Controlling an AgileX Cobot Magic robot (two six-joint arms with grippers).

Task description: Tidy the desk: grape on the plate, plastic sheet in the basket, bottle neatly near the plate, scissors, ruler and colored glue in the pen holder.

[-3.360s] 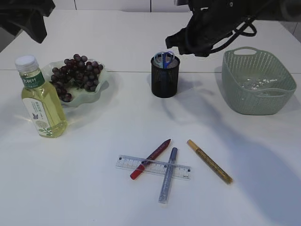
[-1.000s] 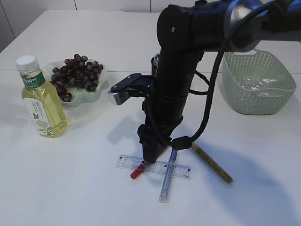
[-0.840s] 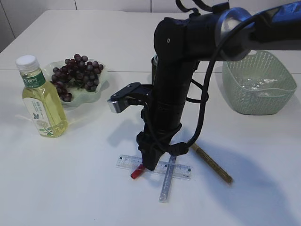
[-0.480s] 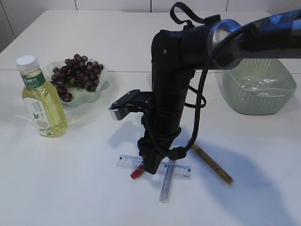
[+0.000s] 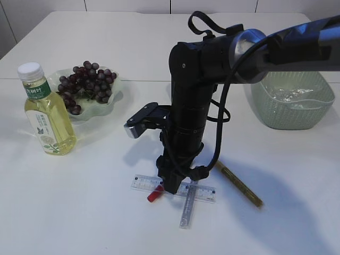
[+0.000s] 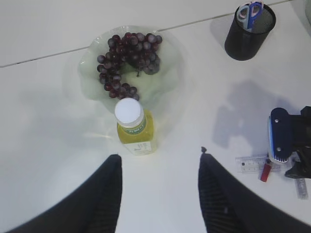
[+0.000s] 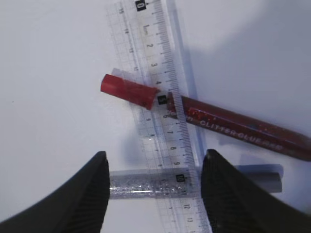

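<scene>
Right fingers point(image 7: 99, 194) apart, straddling ruler point(image 7: 165, 121); left fingers point(image 6: 104, 194) apart, empty.

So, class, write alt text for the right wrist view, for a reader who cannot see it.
Open right tool hovers over a clear ruler lying across a red glitter glue pen and a silver glue pen on a white table.
</scene>
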